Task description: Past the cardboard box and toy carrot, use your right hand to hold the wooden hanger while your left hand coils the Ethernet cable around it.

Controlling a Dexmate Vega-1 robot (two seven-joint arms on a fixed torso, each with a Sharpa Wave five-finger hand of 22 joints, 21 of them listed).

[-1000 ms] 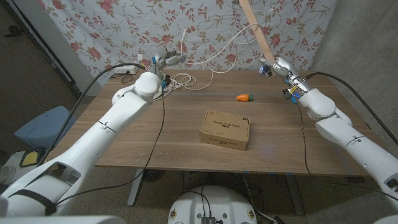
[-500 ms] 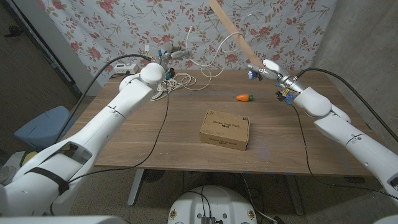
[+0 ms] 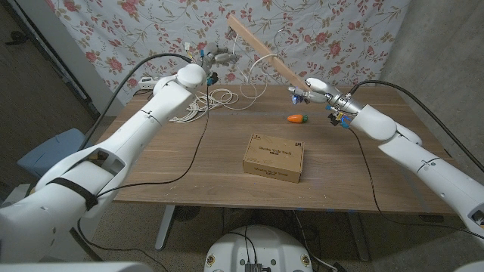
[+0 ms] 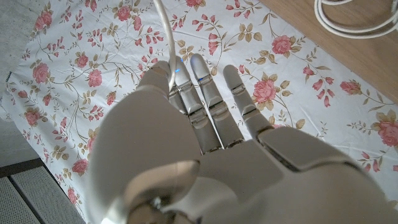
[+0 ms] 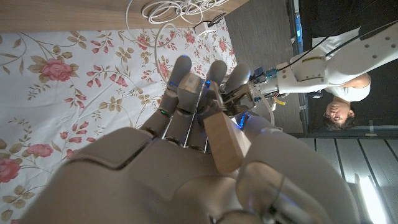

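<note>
Above the far edge of the worktop, toward the upper middle of the frame: a wooden hanger, long and tilted, slanting from upper left down to the right hand. Right-hand fingers wrapped around the hanger's lower end, a squared wood end jutting from the grip in the right wrist view. Left hand raised just beside the hanger's upper part, before the floral backdrop. White Ethernet cable looping between the two hands and trailing down to a loose coil on the worktop's far left portion. Thin strand of cable running along the left-hand fingers, which lie straight and side by side; whether pinched, cannot tell. Toy carrot below the right hand, on the wood. Cardboard box at centre frame, well apart from both hands.
</note>
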